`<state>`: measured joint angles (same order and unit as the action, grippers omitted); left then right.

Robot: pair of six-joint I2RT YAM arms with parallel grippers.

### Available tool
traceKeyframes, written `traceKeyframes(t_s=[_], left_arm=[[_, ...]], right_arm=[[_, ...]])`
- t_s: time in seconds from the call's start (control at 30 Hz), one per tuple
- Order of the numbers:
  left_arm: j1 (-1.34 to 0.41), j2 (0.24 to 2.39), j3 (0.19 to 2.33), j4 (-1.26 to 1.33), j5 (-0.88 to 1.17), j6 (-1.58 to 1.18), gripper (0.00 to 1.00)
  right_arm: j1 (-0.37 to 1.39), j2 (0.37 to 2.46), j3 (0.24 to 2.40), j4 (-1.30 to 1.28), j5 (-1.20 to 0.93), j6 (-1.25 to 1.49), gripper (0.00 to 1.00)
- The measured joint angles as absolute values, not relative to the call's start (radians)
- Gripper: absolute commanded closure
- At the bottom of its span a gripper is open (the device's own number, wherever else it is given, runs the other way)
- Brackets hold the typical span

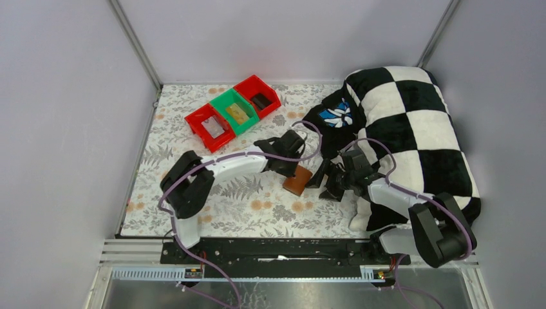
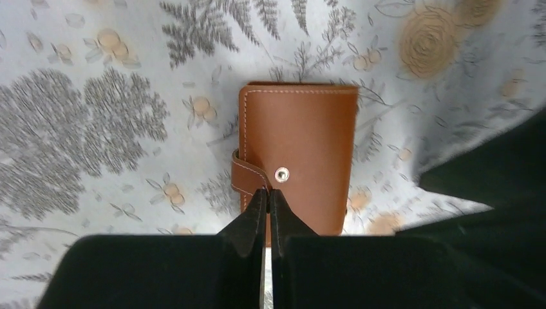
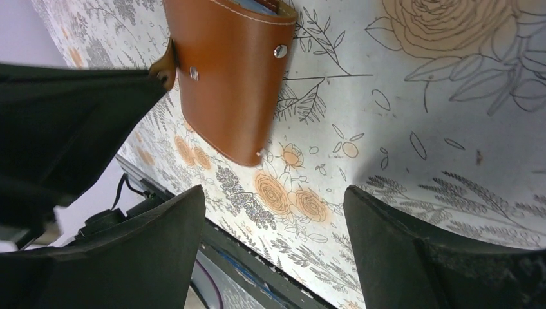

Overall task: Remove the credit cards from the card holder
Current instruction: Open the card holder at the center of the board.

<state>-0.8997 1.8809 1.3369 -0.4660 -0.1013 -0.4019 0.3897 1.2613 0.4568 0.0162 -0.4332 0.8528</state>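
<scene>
The card holder (image 1: 297, 181) is a closed tan-brown wallet lying on the flowered table cover. It shows in the left wrist view (image 2: 302, 135) with its snap strap wrapped over the left edge. My left gripper (image 2: 268, 192) is shut, its tips pinching the end of that strap. It stands just left of the wallet in the top view (image 1: 288, 167). My right gripper (image 3: 273, 193) is open and empty, just right of the wallet (image 3: 225, 77) and apart from it. The credit cards are hidden inside, apart from a thin bluish edge (image 3: 261, 6) at the wallet's open end.
Two red bins (image 1: 209, 125) (image 1: 257, 95) and a green bin (image 1: 233, 111) stand in a row at the back left. A black-and-white checkered pillow (image 1: 412, 129) and a dark cloth with a blue logo (image 1: 336, 114) fill the right side. The black rail (image 1: 277, 248) borders the near edge.
</scene>
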Motion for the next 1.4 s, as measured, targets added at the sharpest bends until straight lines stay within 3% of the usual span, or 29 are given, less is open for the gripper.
traceKeyframes(t_s=[0.43,0.83,1.07,1.2,1.4], left_arm=[[-0.723,1.537,0.982,-0.313,0.213,-0.663,1.0],[-0.687,1.353,0.923,-0.246,0.359,-0.696,1.0],[-0.597,1.325,0.865,-0.309,0.342,-0.638,1.0],[-0.534,1.25,0.8,-0.362,0.302,-0.618,1.0],[-0.491,1.211,0.722,-0.426,0.225,-0.611,1.0]], right_arm=[[0.39,1.396,0.543,0.045,-0.486,0.798,0.16],[0.467,1.296,0.736,-0.179,-0.299,0.667,0.12],[0.469,1.322,0.733,-0.191,-0.297,0.669,0.27],[0.483,1.338,0.733,-0.182,-0.302,0.67,0.48],[0.497,1.427,0.722,-0.099,-0.344,0.7,0.59]])
